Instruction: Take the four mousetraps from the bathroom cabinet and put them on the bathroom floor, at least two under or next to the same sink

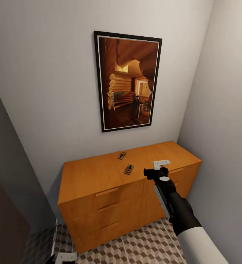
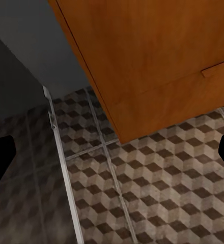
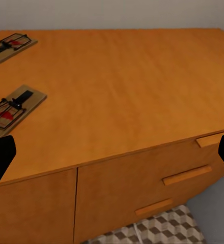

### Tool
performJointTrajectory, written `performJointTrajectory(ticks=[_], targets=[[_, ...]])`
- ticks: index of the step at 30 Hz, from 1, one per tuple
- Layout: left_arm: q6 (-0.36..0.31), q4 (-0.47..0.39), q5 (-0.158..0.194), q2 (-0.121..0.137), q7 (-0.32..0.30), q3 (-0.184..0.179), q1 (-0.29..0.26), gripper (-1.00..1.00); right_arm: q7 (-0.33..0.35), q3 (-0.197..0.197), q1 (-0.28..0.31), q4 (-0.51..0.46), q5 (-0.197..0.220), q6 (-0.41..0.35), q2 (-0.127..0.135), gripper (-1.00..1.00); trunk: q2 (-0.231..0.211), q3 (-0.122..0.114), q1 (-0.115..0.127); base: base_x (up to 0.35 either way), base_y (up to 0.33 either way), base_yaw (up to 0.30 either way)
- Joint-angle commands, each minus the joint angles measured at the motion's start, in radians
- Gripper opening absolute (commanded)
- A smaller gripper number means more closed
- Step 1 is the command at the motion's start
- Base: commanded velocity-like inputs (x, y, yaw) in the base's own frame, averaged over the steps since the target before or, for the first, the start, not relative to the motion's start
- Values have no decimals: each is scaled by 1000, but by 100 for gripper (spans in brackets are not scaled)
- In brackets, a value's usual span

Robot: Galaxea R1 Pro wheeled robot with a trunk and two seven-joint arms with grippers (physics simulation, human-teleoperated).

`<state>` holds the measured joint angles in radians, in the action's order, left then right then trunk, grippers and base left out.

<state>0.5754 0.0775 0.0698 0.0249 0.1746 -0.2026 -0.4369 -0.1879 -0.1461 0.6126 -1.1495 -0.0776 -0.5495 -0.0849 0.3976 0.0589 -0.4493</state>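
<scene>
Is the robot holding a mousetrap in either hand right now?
No. Both mousetraps lie on the cabinet; right gripper and left gripper are open, empty.

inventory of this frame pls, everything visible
mousetraps: 2, brown wood with dark wire and red mark, on the cabinet top, one nearer the wall, one nearer the front edge
cabinet: 1, orange-brown, drawers with bar handles, against the wall in the corner
picture: 1, black frame, brown log interior, on the wall above the cabinet
floor: brown, beige and white cube-pattern tiles, in front of the cabinet
walls: pale grey, behind and beside the cabinet
right gripper: black and white, over the cabinet's front edge, right of the traps, open, empty
left gripper: low, near the floor by the cabinet's left end, open, empty
</scene>
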Motion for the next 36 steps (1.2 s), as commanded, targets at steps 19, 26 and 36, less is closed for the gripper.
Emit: performJointTrajectory(ticks=[19, 26, 36], targets=[[-22, 4, 7, -2, 0, -9, -2, 100, -149, -5, 46, -7, -57, -87, -90, 100, 2, 2, -1, 0, 0, 0], [-22, 4, 7, -2, 0, -9, -2, 100, -132, -132, 53, -6, -56, -98, -90, 100, 2, 2, -1, 0, 0, 0], [-22, 4, 7, -2, 0, -9, -2, 100, -108, -158, 53, -7, -54, -99, -90, 100, 2, 2, -1, 0, 0, 0]])
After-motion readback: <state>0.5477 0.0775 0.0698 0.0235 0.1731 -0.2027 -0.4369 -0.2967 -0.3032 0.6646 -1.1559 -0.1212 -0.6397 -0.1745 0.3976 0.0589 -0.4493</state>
